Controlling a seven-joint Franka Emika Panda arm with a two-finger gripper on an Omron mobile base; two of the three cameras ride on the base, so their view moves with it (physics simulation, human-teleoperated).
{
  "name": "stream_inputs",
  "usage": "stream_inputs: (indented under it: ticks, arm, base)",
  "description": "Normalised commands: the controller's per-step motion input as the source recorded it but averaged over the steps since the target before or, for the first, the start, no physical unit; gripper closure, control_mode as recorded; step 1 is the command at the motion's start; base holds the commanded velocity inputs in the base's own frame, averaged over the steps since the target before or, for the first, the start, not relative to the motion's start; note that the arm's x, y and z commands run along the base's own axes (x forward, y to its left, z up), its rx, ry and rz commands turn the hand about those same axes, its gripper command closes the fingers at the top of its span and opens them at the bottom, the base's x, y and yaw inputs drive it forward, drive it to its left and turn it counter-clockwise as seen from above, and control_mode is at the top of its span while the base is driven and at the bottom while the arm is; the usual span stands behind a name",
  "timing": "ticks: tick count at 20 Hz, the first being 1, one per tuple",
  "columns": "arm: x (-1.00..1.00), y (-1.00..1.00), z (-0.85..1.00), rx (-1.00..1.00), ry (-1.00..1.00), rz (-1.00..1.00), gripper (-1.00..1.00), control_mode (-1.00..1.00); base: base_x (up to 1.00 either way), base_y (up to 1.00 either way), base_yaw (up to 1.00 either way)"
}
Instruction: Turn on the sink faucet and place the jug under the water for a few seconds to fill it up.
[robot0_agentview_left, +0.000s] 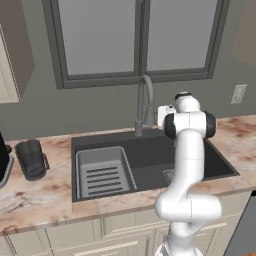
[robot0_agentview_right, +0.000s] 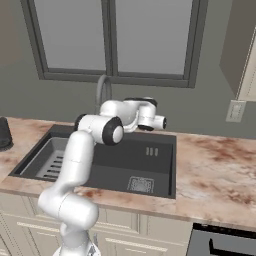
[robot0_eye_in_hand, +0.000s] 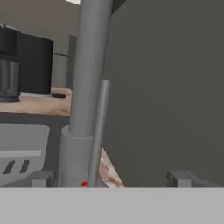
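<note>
Grey sink faucet (robot0_eye_in_hand: 87, 87) stands between the wide-open hand's (robot0_eye_in_hand: 109, 178) fingertips; jug (robot0_agentview_left: 31, 158) on the counter (robot0_agentview_left: 35, 192).

Text: none readable anywhere.
Faucet (robot0_eye_in_hand: 89, 65): bare grey metal, no brand; one small red dot low on its base, no letters.
Jug (robot0_agentview_left: 31, 159): dark, unlabelled.
Wall outlet (robot0_agentview_left: 239, 93): blank plate.
Sink (robot0_agentview_left: 150, 155): no markings.

A grey metal tap (robot0_agentview_left: 144, 102) rises over a dark grey sink (robot0_agentview_left: 150, 155) with a paler slatted rack (robot0_agentview_left: 103, 172). The counter (robot0_agentview_left: 35, 192) is pink-beige marble; the jug (robot0_agentview_left: 31, 159) is smoky dark grey.
</note>
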Motion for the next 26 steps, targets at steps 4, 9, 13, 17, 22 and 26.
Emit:
stream_inputs:
  ticks: [4, 9, 13, 17, 22, 26]
  arm:
    - [0.37, 0.00, -0.07, 0.04, 0.00, 0.00, -1.00, -1.00]
    - [0.10, 0.05, -0.13, 0.01, 0.00, 0.00, -1.00, -1.00]
    - [0.01, 0.18, -0.02, 0.00, 0.00, 0.00, -1.00, -1.00]
    - [0.05, 0.21, 0.00, 0.00, 0.00, 0.00, -1.00, -1.00]
    - [0.15, 0.05, 0.00, 0.02, 0.00, 0.00, -1.00, -1.00]
    - [0.28, 0.02, 0.00, 0.03, 0.01, 0.00, -1.00, -1.00]
  base:
    - [0.00, 0.00, 0.00]
    - [0.00, 0.00, 0.00]
    - [0.00, 0.00, 0.00]
    - [0.00, 0.00, 0.00]
    - [0.00, 0.00, 0.00]
    - [0.00, 0.00, 0.00]
